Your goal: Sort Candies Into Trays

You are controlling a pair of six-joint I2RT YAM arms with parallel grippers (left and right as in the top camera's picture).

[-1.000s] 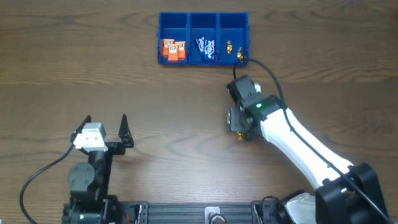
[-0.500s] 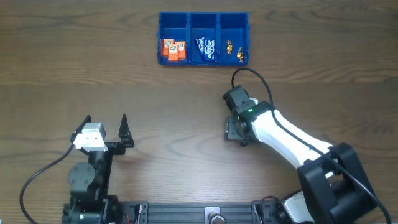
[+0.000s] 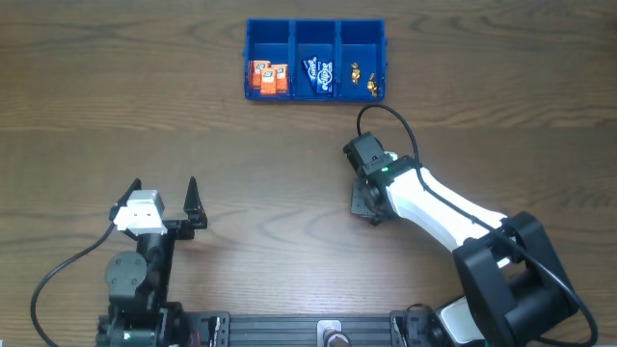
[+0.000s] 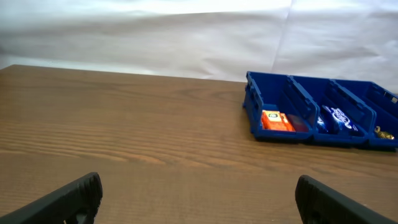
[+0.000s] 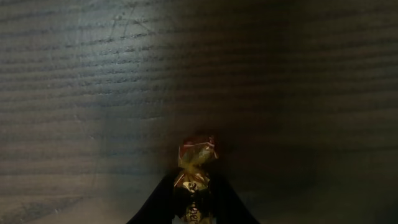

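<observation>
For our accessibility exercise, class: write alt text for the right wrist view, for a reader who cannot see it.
A gold-wrapped candy is pinched between the two dark fingers of the right gripper, over a wooden table that lies partly in shadow.

The left arm is sitting folded over its base, with the left gripper holding its fingers spread wide. The right arm is lying extended toward the middle, wrist angled downward, and the right gripper is apparently pinching a wrapped candy.
</observation>
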